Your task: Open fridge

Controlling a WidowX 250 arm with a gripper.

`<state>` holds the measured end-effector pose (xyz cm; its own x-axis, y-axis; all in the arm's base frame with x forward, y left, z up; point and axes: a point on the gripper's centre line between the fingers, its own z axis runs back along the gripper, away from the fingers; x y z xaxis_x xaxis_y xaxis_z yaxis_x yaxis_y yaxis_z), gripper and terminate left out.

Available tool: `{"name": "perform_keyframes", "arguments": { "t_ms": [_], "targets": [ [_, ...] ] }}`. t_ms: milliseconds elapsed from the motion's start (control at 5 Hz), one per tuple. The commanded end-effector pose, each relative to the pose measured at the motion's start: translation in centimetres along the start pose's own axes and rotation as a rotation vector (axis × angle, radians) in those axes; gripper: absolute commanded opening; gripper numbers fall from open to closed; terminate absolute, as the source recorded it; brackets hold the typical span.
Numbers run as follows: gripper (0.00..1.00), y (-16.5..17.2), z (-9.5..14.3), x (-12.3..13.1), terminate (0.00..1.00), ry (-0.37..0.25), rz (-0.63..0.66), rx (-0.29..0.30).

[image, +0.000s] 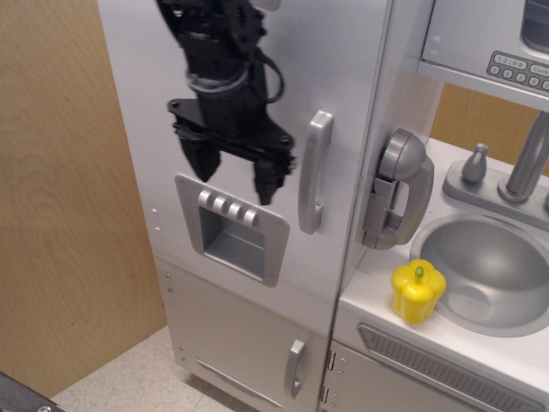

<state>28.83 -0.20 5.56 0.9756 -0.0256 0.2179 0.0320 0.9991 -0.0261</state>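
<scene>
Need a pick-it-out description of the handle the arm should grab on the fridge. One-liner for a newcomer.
Start at the tall white fridge left of the sink. On its large upper door, right of the grey dispenser panel, is a long vertical silver bar handle. The lower door's handle is much shorter, and the open gripper hangs just left of the long one.

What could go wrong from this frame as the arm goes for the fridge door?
The open gripper hangs left of the bar handle, just above the dispenser panel. Its fingers might catch the buttons instead. Closing early would miss the handle, leaving the fridge shut.
</scene>
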Motion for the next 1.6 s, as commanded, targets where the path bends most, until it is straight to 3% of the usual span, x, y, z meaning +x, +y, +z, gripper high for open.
{"name": "perform_keyframes", "arguments": {
  "t_ms": [0,200,400,600,1000,1400],
  "targets": [
    [1.0,-2.1,1.8,2.7,0.0,-0.138,0.046,-0.002],
    [1.0,-2.8,1.2,3.6,0.0,-0.232,0.054,0.036],
    [1.0,-2.5,0.6,4.6,0.0,-0.274,0.06,0.072],
    [0.0,-2.4,0.5,4.7,0.0,-0.31,0.04,0.081],
    [0.0,-1.7,1.0,3.2,0.0,-0.265,0.016,0.047],
    [0.0,0.4,1.7,-0.7,0.0,-0.214,-0.031,0.033]
  ]
}}
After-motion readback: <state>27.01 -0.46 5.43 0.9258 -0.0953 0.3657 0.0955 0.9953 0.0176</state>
